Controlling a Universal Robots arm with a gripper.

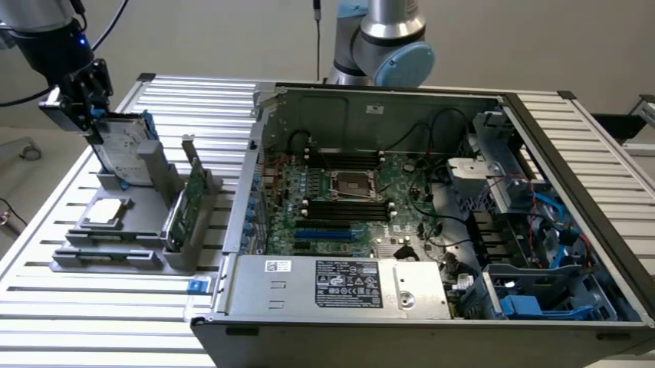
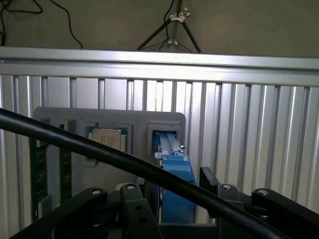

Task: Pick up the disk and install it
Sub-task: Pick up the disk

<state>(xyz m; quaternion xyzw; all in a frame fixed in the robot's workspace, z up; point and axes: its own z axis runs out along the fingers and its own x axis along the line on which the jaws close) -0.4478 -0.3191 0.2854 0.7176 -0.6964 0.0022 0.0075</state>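
**Item: disk** (image 1: 128, 149) (image 2: 174, 174). Silver-grey drive with a white label, in a blue carrier. It stands on edge, slightly tilted, with its lower edge at the slot of a grey holder (image 1: 113, 245). Its upper edge lies between the jaws.

**Jaws:** set wide, one to either side of the disk's upper edge. They merely flank it and do not clamp it.

**Below the jaws, on the same holder:**
- a small square silver chip (image 1: 107, 213) (image 2: 107, 139), lying flat in its recess just beside the disk's slot
- a thin green circuit card (image 1: 182, 207), standing on edge beyond the disk, towards the exterior view's right

**Well apart from the jaws, towards the exterior view's right:** an open computer case (image 1: 379, 115) with its board and cables exposed.

**Support:** a slatted aluminium desk (image 1: 61, 307) (image 2: 249, 124) carries the holder and the case.

**Close before the jaws, wrist view:** a black cable (image 2: 75, 144) crosses at a slant.
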